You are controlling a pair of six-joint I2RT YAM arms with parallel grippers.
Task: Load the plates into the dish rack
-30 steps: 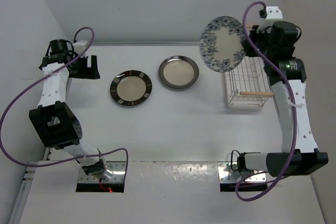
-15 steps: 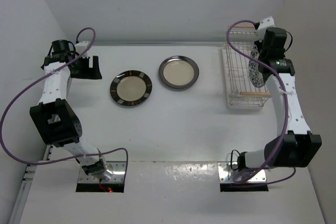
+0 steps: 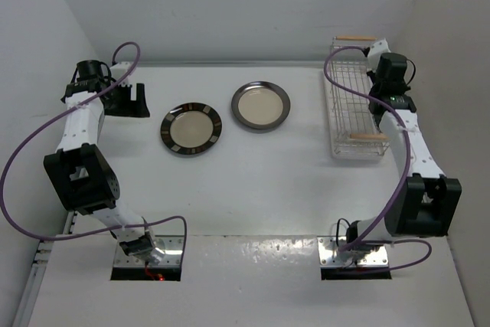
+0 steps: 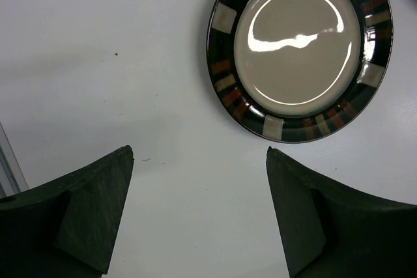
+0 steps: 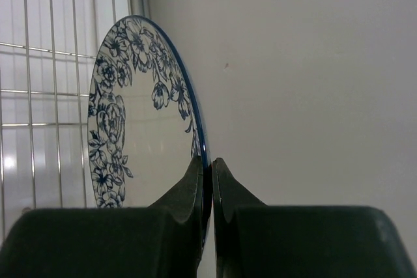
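At far right, floral plate (image 5: 140,141) upright on edge at dish rack (image 3: 367,137), rim pinched by right gripper (image 5: 205,162). Left gripper (image 4: 199,153) agape, empty.

Floral plate (image 5: 130,128) upright at rack (image 3: 344,112); two plates (image 3: 191,129) (image 3: 261,105) flat.

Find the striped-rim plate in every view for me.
Top external: striped-rim plate lies left of centre.
Left wrist: upper right, past the open left gripper.
Right wrist: not in it.
Shared landmark: left gripper, at that plate's left in top external.
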